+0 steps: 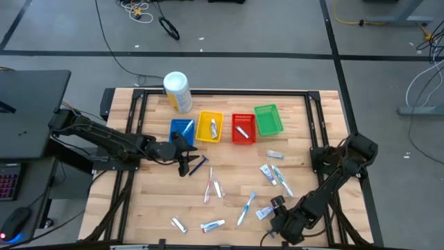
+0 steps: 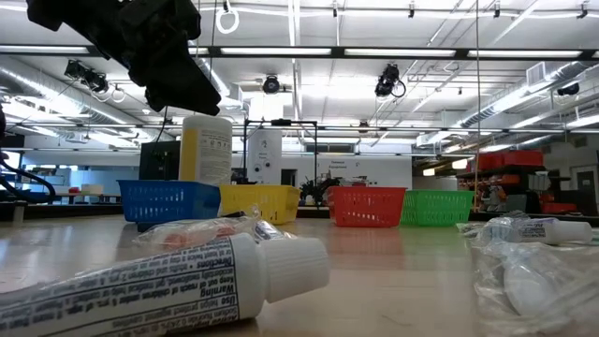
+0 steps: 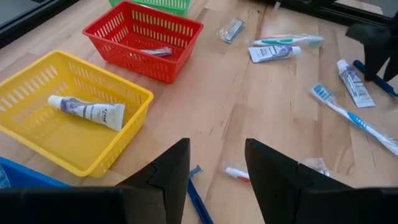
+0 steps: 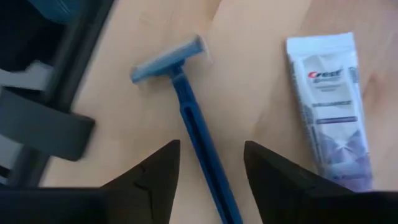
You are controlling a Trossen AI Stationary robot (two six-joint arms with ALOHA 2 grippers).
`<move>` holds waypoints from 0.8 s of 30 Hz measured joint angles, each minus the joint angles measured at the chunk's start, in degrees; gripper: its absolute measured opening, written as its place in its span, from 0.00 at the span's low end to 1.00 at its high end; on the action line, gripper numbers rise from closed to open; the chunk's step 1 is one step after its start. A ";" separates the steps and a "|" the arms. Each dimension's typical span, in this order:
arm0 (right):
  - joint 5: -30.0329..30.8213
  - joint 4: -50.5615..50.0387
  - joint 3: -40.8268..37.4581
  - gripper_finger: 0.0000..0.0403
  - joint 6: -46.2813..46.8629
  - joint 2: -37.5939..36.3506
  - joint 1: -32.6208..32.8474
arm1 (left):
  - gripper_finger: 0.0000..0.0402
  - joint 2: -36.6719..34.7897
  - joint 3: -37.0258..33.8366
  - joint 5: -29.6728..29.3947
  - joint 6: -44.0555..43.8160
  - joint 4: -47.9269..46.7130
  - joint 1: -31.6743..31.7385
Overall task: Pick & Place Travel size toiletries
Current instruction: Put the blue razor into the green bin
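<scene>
Both grippers apart: left gripper (image 1: pixel 184 164) raised near razor (image 1: pixel 198 165); right gripper (image 4: pixel 208 163) straddling blue razor (image 4: pixel 186 118).

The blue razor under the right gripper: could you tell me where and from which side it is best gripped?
Probably the long, straight handle of the blue razor, taken from straight above. It lies flat on the table, its handle running between the open right gripper fingers, so they can close across its narrow width. The wider head suits a pinch less; the toothpaste tube lies apart.
</scene>
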 joint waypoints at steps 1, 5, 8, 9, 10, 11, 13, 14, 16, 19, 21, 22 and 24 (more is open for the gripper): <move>0.27 0.08 0.05 0.45 -0.03 0.42 0.00 | 0.41 0.00 0.00 -0.05 0.00 0.03 0.00; 1.79 -0.13 0.24 0.38 -0.17 1.37 0.09 | 0.41 0.00 0.00 -0.37 0.00 0.14 0.00; 2.56 -0.24 0.24 0.31 -1.21 1.46 0.07 | 0.41 0.00 -0.02 -0.36 0.00 0.13 0.00; 2.89 -0.24 0.24 0.29 -1.36 1.48 0.08 | 0.41 0.00 -0.02 -0.36 0.00 0.13 0.00; 3.02 -0.20 0.22 0.26 -1.50 1.49 0.09 | 0.41 0.00 -0.02 -0.35 0.00 0.15 0.00; 3.06 -0.17 0.22 0.24 -1.50 1.50 0.08 | 0.41 0.00 -0.02 -0.37 0.00 0.13 0.00; 3.27 -0.08 0.17 0.20 -1.50 1.54 0.04 | 0.41 0.00 -0.02 -0.37 0.00 0.13 0.00; 3.38 0.10 0.15 0.18 -1.50 1.54 0.04 | 0.41 0.00 -0.02 -0.36 0.00 0.13 0.00; 3.22 0.89 0.06 0.15 -1.50 1.59 0.04 | 0.41 0.00 -0.02 -0.35 0.00 0.13 0.00; 2.68 2.17 -0.03 0.14 -1.12 1.62 -0.02 | 0.41 0.00 -0.02 -0.35 0.00 0.11 0.00; 2.78 2.66 -0.04 0.13 0.68 1.61 -0.02 | 0.41 0.00 -0.02 -0.35 0.02 0.11 0.00; 2.80 2.88 -0.04 0.13 1.65 1.61 -0.02 | 0.41 0.00 -0.02 -0.35 0.04 0.09 0.00; 3.35 3.53 -0.04 0.13 3.44 1.54 0.00 | 0.41 0.00 -0.02 -0.35 0.25 0.09 0.00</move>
